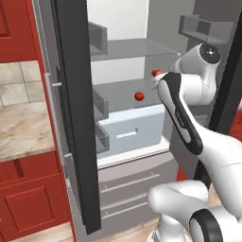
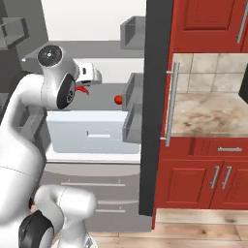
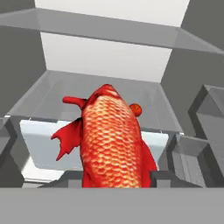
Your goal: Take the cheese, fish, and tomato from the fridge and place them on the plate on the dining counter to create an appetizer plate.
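The fridge (image 1: 71, 94) stands open, its dark door edge (image 2: 157, 97) also to the right of the arm. My gripper (image 3: 113, 179) is in front of it, short of the middle glass shelf, shut on the fish (image 3: 111, 140), a red-orange scaly piece. A bit of the fish (image 1: 156, 73) peeks past my forearm, and its tail (image 2: 83, 90) hangs below the hand. The tomato (image 1: 139, 96) sits on the shelf beyond and lower, a small red ball (image 2: 117, 100), half hidden behind the fish (image 3: 136, 109). The cheese, the plate and the dining counter are out of view.
A pale drawer (image 1: 132, 130) lies under the shelf. Grey door bins (image 1: 101, 106) (image 2: 133, 121) jut in from both sides. A glass shelf (image 3: 109, 30) runs above the hand. Red cabinets with a marbled counter (image 1: 23, 127) (image 2: 208, 114) flank the fridge.
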Robot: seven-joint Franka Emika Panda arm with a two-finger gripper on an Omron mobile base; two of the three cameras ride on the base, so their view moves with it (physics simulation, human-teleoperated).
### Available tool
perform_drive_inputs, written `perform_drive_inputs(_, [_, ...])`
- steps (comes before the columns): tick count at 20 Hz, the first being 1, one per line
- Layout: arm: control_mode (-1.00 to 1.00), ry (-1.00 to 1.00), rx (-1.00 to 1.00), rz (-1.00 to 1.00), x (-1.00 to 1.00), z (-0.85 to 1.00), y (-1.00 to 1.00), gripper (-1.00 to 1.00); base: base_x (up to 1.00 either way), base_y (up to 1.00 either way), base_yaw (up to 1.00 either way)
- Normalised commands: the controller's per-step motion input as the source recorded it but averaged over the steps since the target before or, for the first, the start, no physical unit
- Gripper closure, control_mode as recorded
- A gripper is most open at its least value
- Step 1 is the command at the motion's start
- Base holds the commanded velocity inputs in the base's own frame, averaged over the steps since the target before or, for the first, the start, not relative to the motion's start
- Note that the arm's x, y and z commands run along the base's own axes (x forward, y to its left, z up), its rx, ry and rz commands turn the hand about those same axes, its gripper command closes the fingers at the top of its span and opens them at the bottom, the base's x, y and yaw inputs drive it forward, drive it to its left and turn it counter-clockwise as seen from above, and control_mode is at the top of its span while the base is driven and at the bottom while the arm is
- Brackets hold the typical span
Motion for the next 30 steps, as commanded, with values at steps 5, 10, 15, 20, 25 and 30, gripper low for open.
perform_drive_inputs(5, [1.00,0.00,0.00,0.00,0.00,0.00,0.00,1.00,-1.00,0.00,-0.09])
perform_drive_inputs(10, [1.00,0.00,0.00,0.00,0.00,0.00,0.00,1.00,-0.91,0.08,-0.29])
perform_drive_inputs(15, [1.00,0.00,0.00,0.00,0.00,0.00,0.00,1.00,-0.65,0.18,-0.50])
perform_drive_inputs(20, [1.00,0.00,0.00,0.00,0.00,0.00,0.00,1.00,-0.35,0.00,-0.69])
perform_drive_inputs(25, [1.00,0.00,0.00,0.00,0.00,0.00,0.00,1.00,0.01,0.00,-0.75])
perform_drive_inputs(30, [1.00,0.00,0.00,0.00,0.00,0.00,0.00,1.00,0.36,-0.03,-0.68])
